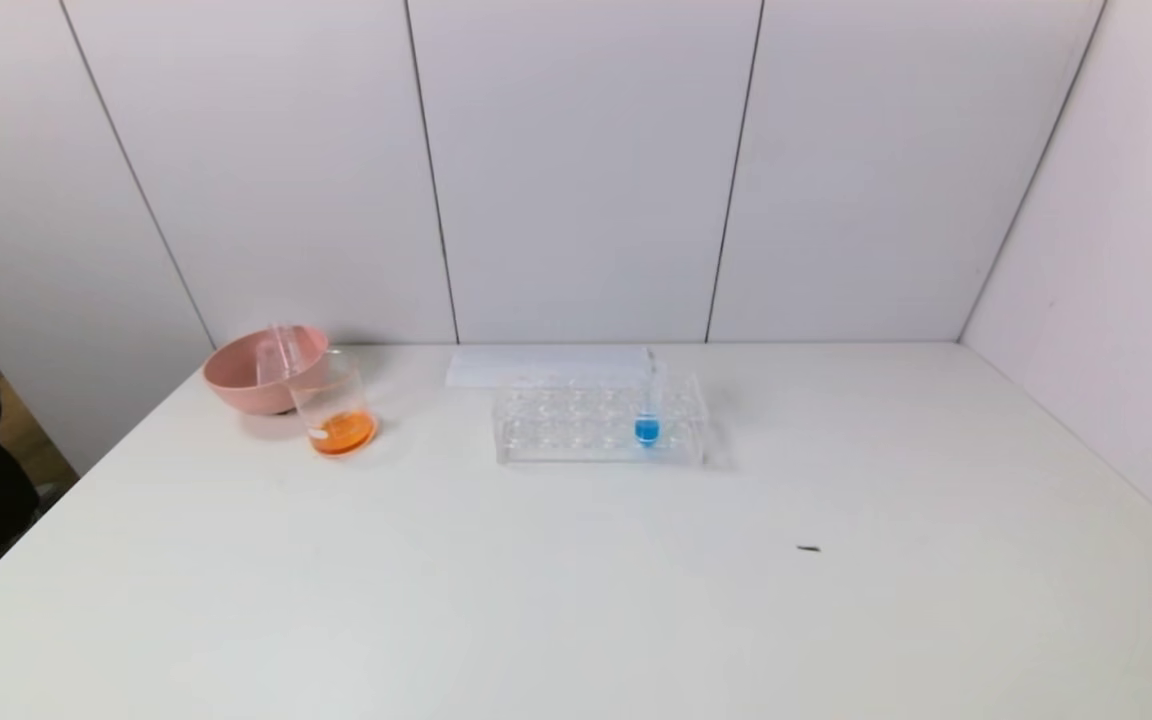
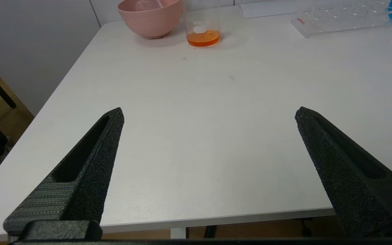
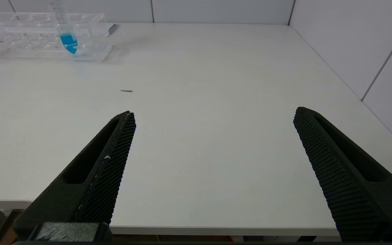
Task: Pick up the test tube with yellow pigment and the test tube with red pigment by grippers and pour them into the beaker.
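Observation:
The beaker (image 1: 336, 405) stands at the back left of the table with orange liquid in its bottom; it also shows in the left wrist view (image 2: 202, 23). No tube with yellow or red liquid is in view. Clear tubes (image 1: 281, 350) that look empty lean inside the pink bowl (image 1: 236, 385). My left gripper (image 2: 209, 114) is open and empty above the table's front left edge, far from the beaker. My right gripper (image 3: 213, 114) is open and empty above the front right edge. Neither gripper shows in the head view.
A clear tube rack (image 1: 576, 425) stands at the back middle and holds one blue-liquid tube (image 1: 647, 420). A flat white sheet (image 1: 546, 365) lies behind the rack. A small dark speck (image 1: 808, 548) lies on the table. White walls close the back and right.

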Controlling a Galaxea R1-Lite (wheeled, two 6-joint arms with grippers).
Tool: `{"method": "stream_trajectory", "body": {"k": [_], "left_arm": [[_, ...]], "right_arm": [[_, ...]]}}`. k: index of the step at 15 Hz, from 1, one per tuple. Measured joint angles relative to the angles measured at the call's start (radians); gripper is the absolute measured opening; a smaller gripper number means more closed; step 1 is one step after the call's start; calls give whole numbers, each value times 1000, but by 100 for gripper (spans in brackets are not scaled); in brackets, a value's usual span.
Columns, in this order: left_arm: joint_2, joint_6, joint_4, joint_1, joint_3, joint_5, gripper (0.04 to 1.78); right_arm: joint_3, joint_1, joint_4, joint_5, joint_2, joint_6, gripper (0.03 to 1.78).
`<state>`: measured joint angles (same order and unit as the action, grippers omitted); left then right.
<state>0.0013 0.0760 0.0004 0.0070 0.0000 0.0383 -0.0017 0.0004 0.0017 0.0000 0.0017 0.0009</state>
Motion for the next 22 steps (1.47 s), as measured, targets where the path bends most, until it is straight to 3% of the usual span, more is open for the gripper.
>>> {"method": "stream_trajectory", "body": {"k": [22], "left_arm": [[0,13,1,-1,0,3,176]], "right_arm": [[0,0,0,0,0,0,170]]}}
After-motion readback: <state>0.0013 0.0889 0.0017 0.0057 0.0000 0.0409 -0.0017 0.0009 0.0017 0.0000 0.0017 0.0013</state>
